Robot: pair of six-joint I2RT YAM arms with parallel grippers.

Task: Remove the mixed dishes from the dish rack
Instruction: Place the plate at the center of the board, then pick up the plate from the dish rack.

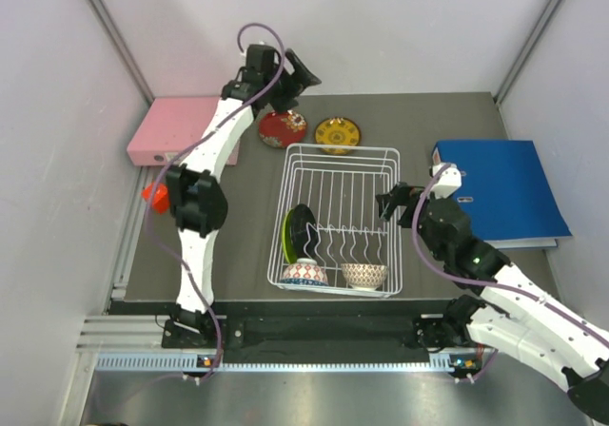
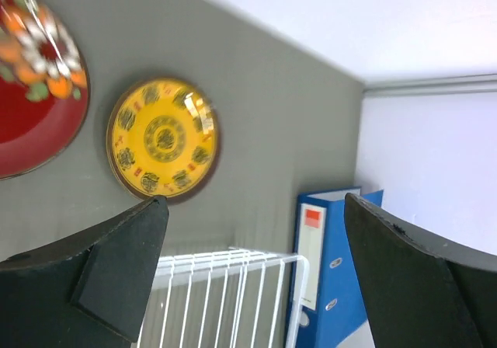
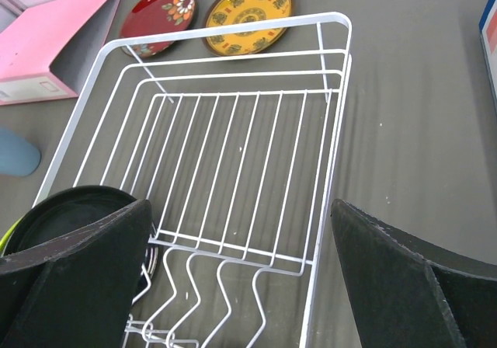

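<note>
Beige patterned bowl (image 1: 364,275), blue patterned bowl (image 1: 304,273) and upright lime green plate (image 1: 287,230) at near end of white wire dish rack (image 1: 343,147). Right gripper (image 1: 388,203), jaws wide, empty, nearer. Left gripper (image 1: 301,72), likewise wide and empty, beyond far rim.

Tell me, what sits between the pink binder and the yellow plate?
The dark red plate, lying flat. The top view shows it between the pink binder and the yellow plate.
</note>
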